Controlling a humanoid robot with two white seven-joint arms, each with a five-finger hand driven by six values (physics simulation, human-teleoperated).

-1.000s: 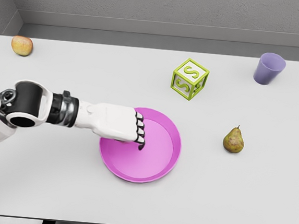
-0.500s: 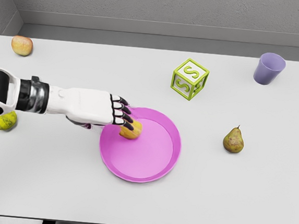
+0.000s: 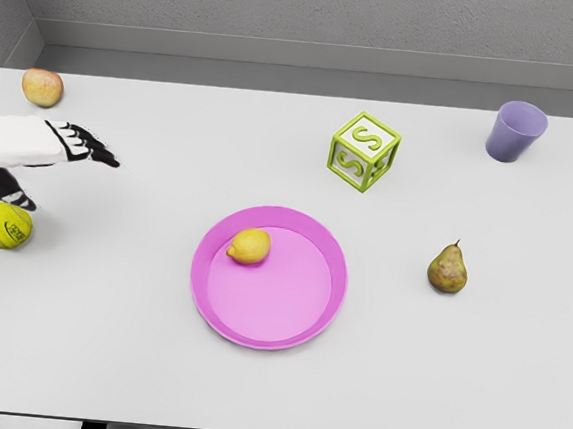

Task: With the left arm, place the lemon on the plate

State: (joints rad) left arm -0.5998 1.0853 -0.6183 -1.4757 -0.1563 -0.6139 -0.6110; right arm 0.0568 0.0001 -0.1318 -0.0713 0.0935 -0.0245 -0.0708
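While empty and spread, left robot hand point(image 3: 57, 144); one lemon point(image 3: 250, 246) on one plate point(image 3: 302, 321)

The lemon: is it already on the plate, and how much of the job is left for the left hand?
Placement looks done: the lemon lies inside the pink plate, near its upper left rim, with nothing touching it. The left hand is at the table's left edge above the tennis ball, fingers extended and holding nothing. Nothing seems left, except perhaps bringing the arm to rest.

White table point(image 3: 103, 359) under even light, grey textured wall point(image 3: 285, 4) behind, grey ledge along its base
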